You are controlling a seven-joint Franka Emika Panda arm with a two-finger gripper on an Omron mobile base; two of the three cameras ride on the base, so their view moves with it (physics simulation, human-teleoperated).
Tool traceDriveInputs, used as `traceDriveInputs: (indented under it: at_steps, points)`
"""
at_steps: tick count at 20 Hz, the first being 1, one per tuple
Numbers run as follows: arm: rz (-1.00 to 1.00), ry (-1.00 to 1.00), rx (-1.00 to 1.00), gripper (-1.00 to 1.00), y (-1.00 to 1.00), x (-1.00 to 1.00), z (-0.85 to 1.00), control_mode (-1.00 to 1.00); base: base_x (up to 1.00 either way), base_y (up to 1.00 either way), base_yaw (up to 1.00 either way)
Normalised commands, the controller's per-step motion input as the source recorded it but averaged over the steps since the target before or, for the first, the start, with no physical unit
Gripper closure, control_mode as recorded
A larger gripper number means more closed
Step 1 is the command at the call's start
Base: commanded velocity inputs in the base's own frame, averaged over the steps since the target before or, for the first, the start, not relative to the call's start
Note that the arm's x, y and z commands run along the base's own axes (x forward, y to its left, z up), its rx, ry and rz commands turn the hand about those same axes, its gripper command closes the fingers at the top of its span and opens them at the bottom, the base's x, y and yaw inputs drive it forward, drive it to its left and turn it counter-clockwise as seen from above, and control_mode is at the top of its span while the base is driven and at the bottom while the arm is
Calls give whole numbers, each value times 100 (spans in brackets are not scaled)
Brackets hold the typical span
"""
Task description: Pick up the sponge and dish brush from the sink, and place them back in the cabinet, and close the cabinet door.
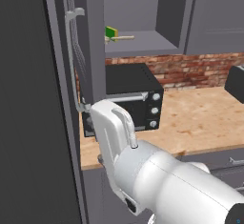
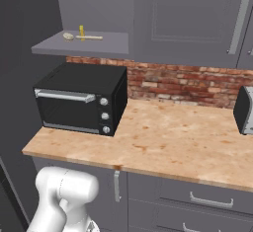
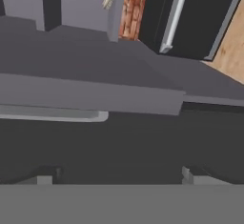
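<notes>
Sponge: the green-and-yellow sponge point(image 1: 111, 32) lies on the cabinet's point(image 1: 143, 44) inner shelf, near its left front edge, so that part of the task looks done.
Dish brush: the dish brush point(image 2: 69, 36) lies on the same shelf just beside the sponge, its slim handle running right.
Cabinet door: the cabinet door point(image 1: 86, 51) stands swung open, edge-on at the shelf's left, its silver bar handle point(image 1: 71, 51) facing outward; closing it seems the step left.
Gripper: the gripper point(image 3: 119, 178) sits low beside the open door, the handle just ahead of it in the hand view; both items lie well beyond, up on the shelf.
Fingers: the dark tips point(image 3: 45, 174) stand apart, holding nothing.
Surroundings: a black toaster oven point(image 2: 79, 97) stands on the wood-grain countertop point(image 2: 168, 142) under the shelf.
</notes>
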Motion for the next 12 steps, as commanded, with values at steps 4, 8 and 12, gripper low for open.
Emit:
traceDriveInputs:
  at_steps: [4, 8, 12]
  points:
    - [-4, 0, 0, -100, 27, 33, -10, -100, 0, 0, 0]
    - [-4, 0, 1, -100, 26, 29, -14, -100, 0, 0, 0]
    - [-6, -1, 1, -100, 23, 28, -15, -100, 0, 0, 0]
